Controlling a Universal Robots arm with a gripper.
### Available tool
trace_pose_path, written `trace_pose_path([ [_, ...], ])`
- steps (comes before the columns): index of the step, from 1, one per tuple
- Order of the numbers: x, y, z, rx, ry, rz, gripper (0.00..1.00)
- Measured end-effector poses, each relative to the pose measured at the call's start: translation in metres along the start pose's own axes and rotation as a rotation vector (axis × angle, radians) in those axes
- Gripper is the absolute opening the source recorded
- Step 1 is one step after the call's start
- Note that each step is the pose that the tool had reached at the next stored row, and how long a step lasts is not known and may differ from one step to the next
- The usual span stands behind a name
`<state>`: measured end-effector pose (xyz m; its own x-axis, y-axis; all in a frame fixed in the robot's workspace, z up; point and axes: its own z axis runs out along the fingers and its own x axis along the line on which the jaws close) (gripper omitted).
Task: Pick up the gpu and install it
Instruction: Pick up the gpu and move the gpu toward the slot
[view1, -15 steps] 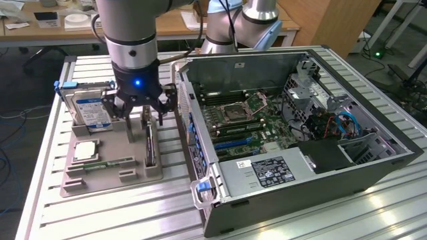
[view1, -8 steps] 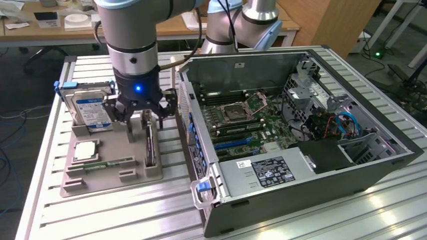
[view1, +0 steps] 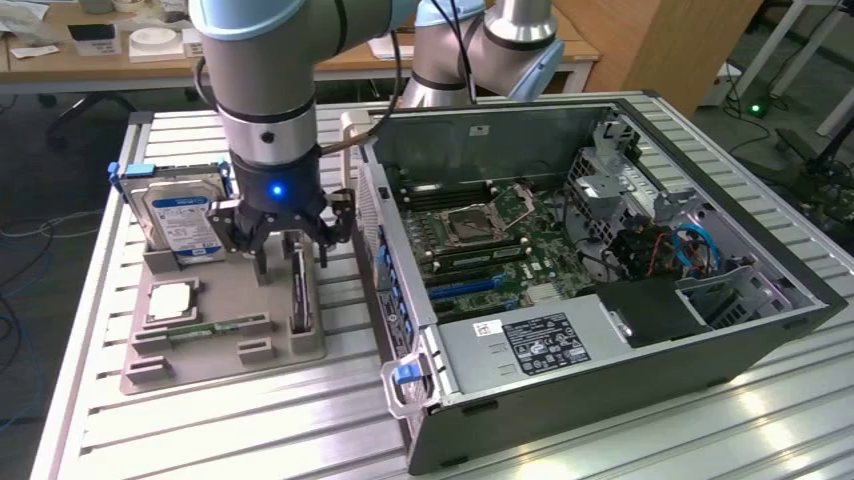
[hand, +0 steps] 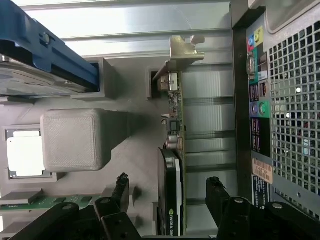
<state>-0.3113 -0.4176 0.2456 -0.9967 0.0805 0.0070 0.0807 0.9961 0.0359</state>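
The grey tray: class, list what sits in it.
A hard drive, a CPU, a RAM stick and the gpu, on edge, straddled by the open pincer. The gpu's bottom edge is hidden in its slot.

gpu (hand: 174, 150) between wide-spread end effector (hand: 167, 181) jaws

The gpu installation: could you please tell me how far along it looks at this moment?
Nothing looks finished yet. The gpu stands on edge in its slot on the gray tray, not lifted. In hand: the gripper is low over it, open, one finger on each side of the card. Left: the grasp, the lift, and seating the card in the open computer case.
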Motion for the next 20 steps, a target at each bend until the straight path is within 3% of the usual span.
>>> trace_pose_path([
  [15,0.0,-0.0016,0.0254,-0.0002,-0.0016,0.034,0.72],
  [20,0.0,-0.0017,0.0271,-0.0001,-0.0015,0.034,0.72],
])
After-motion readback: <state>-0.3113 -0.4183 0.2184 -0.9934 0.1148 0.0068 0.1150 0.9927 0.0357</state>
